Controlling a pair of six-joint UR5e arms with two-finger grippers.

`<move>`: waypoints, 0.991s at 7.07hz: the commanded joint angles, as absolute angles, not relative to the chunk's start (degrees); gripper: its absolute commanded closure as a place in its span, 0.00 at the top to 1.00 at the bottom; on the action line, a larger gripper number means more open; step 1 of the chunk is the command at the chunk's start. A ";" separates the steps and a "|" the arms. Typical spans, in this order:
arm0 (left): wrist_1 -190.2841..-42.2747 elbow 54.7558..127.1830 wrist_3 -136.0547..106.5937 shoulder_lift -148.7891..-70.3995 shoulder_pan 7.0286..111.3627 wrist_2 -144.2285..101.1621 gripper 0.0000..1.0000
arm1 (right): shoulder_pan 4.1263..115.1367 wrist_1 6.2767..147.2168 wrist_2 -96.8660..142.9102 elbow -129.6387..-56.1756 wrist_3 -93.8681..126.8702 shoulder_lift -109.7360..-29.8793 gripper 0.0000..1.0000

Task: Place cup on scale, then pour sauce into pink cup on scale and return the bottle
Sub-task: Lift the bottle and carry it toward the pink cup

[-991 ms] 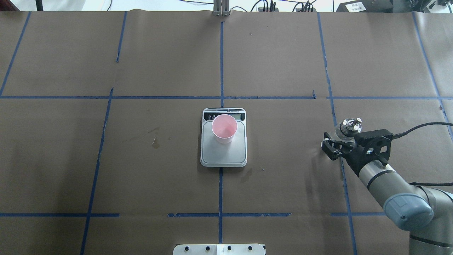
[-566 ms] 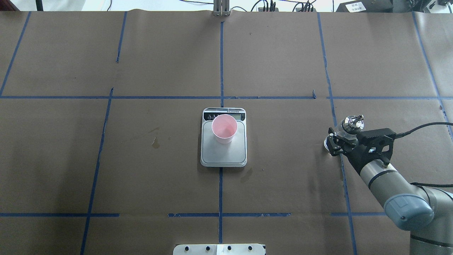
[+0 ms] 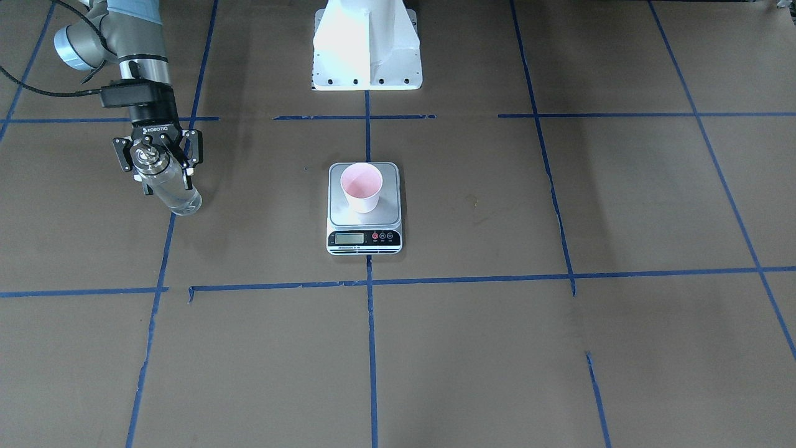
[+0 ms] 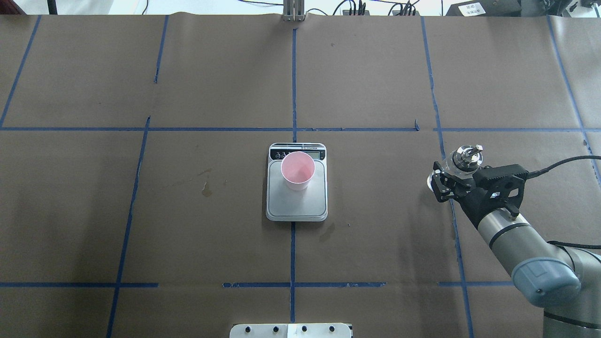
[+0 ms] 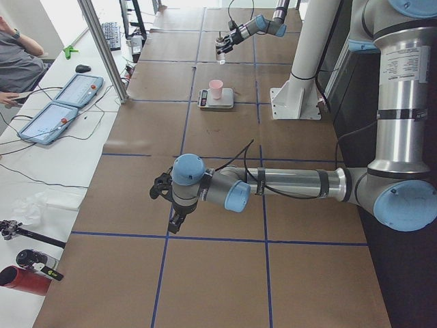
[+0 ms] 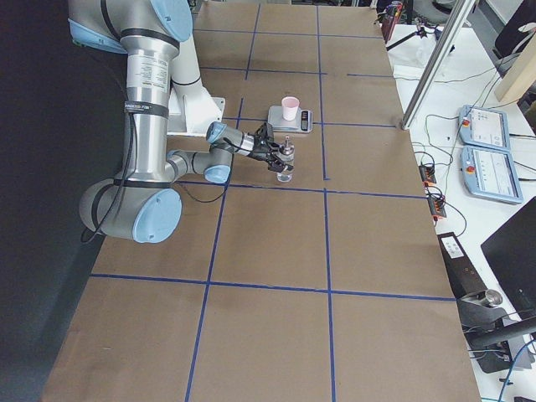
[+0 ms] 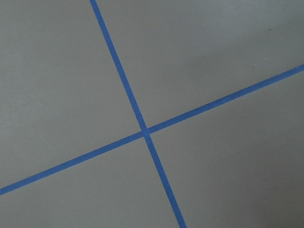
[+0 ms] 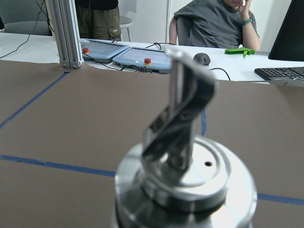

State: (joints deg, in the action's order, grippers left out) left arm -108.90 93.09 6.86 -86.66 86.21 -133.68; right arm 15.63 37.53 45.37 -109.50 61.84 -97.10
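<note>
The pink cup (image 4: 297,170) stands upright on the silver scale (image 4: 296,204) at the table's middle, toward the display end; it also shows in the front view (image 3: 361,185). The clear glass bottle (image 3: 177,193) with its silver pourer cap (image 4: 465,157) is upright far to the right of the scale. My right gripper (image 4: 441,180) is shut on the bottle's body, low over the table. The cap fills the right wrist view (image 8: 185,180). I cannot make out the sauce inside. My left gripper (image 5: 164,190) shows only in the left side view; it is open.
The robot's white pedestal (image 3: 367,43) stands on the near side of the scale. Blue tape lines (image 4: 293,84) cross the brown paper. A small stain (image 4: 205,188) lies left of the scale. An aluminium post (image 4: 293,11) and operators' tablets (image 6: 486,146) are at the far edge.
My right gripper has shifted slightly away from the robot with the bottle in it. The bottle's cap moved with it and its spout turned a little. Cup and scale have not moved.
</note>
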 commanded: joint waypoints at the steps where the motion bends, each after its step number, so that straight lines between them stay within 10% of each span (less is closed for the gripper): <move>1: -108.90 93.08 6.77 -86.66 86.22 -133.68 1.00 | 17.65 37.44 45.79 -111.79 59.07 -96.86 0.00; 7: -87.66 96.85 9.04 -87.44 87.62 -132.63 1.00 | 20.39 39.36 46.93 -111.53 45.97 -90.98 0.00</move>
State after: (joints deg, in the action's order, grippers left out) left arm -94.05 95.78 8.20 -86.36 86.82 -133.16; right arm 20.08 38.48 46.59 -111.61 46.62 -91.96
